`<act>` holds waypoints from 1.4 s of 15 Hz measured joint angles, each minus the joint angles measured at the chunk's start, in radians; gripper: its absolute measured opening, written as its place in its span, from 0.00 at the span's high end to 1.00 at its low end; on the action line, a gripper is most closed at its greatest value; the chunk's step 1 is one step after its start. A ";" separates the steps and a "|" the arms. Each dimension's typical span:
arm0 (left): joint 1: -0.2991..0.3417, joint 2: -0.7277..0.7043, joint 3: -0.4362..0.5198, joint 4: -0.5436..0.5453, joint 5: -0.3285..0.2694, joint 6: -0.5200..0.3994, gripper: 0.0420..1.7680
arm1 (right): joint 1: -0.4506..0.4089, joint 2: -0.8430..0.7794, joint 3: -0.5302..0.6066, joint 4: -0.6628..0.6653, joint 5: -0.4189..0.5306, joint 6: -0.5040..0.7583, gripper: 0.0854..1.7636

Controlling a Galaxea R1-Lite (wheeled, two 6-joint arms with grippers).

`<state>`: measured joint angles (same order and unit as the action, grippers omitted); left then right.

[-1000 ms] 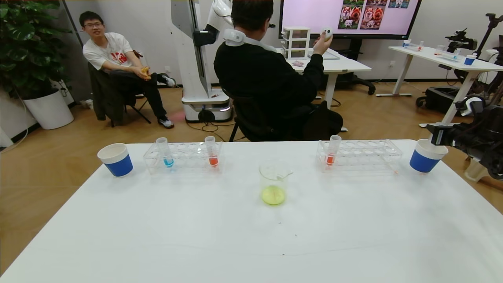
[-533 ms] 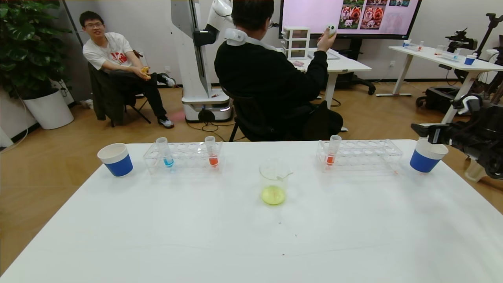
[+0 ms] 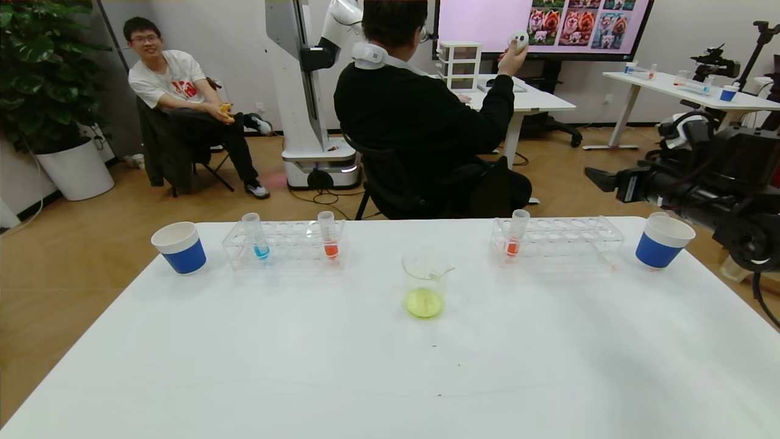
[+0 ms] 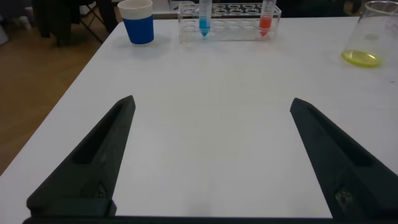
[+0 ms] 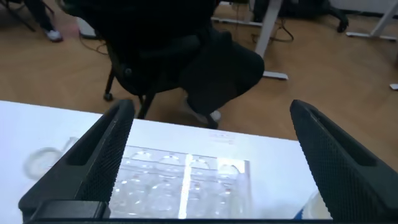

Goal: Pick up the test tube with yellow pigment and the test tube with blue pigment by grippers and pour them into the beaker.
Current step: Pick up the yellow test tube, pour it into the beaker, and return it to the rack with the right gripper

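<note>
The beaker (image 3: 425,283) stands mid-table with yellow liquid in its bottom; it also shows in the left wrist view (image 4: 368,37). The test tube with blue pigment (image 3: 256,235) stands upright in the left rack (image 3: 283,244), and it also shows in the left wrist view (image 4: 203,17). No test tube with yellow pigment shows. My right gripper (image 3: 600,180) hangs open and empty, raised above the right rack's (image 3: 560,239) right end; its wrist view (image 5: 211,109) looks down on that rack (image 5: 180,186). My left gripper (image 4: 211,106) is open and empty, low over the near left table, outside the head view.
Orange-red tubes stand in the left rack (image 3: 328,235) and the right rack (image 3: 517,233). Blue-and-white paper cups sit at far left (image 3: 180,247) and far right (image 3: 663,242). A person in black sits just beyond the table's far edge (image 3: 420,122).
My right gripper has risen from over the right paper cup and moved leftward, above the right rack's end. The objects on the table have not moved.
</note>
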<state>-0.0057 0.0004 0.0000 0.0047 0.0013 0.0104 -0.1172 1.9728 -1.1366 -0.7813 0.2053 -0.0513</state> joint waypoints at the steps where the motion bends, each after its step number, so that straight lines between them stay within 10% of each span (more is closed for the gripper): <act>1: 0.000 0.000 0.000 0.000 0.000 0.000 0.02 | 0.030 -0.044 0.022 0.001 -0.005 0.003 0.02; 21: 0.000 0.000 0.000 0.000 0.000 0.000 0.02 | 0.187 -1.569 0.464 0.661 -0.133 -0.082 0.02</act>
<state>-0.0057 0.0004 0.0000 0.0043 0.0013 0.0104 0.0696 0.4040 -0.6726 -0.1198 0.0726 -0.1336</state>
